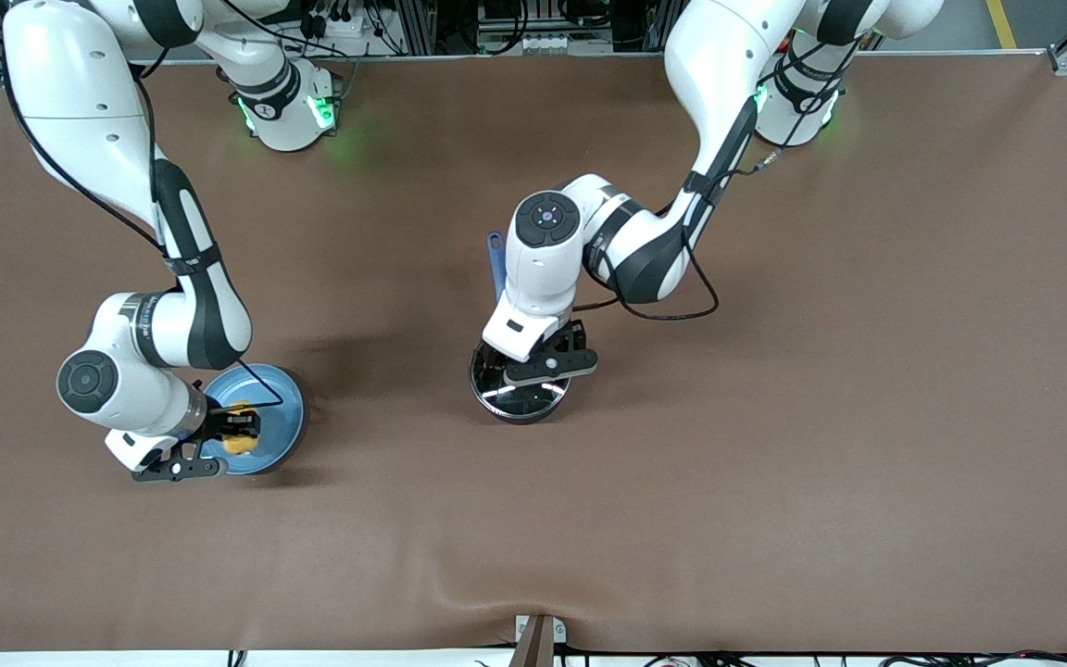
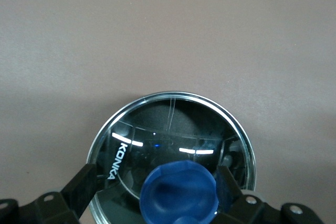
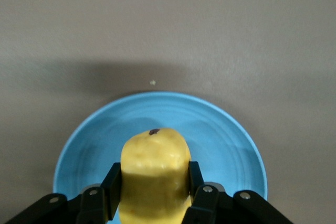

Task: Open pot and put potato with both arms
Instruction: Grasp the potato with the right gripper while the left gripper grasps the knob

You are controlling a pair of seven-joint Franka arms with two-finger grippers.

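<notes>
The pot [image 1: 517,394] stands near the middle of the table [image 1: 774,463], its glass lid [image 2: 173,145] seated on the rim and its blue handle [image 1: 496,264] pointing toward the robots' bases. This pot serves as the landmark for all positions below.

Left gripper [image 1: 547,363]: positioned directly over the pot. In the left wrist view its fingers [image 2: 79,187] are spread, one on each side of the blue knob [image 2: 181,192], with one finger close against the knob and the other standing clear of it. The knob is not yet pinched. The lid shows no tilt or lift.

The potato [image 1: 239,435] sits toward the right arm's end of the table from the pot, on a light-blue plate [image 1: 279,398], slightly nearer the front camera than the pot.

Right gripper [image 1: 232,428]: low over the plate, its fingers [image 3: 113,184] pressed against both flanks of the potato. Whether the potato has left the plate surface cannot be determined.

Progress, as a judgement:
- Done: both grippers are at their targets; the potato is clamped.
- Left: close on the knob, raise the lid clear, carry the potato across to the pot, release it inside.

The task appears to be in its early grasping stage.
</notes>
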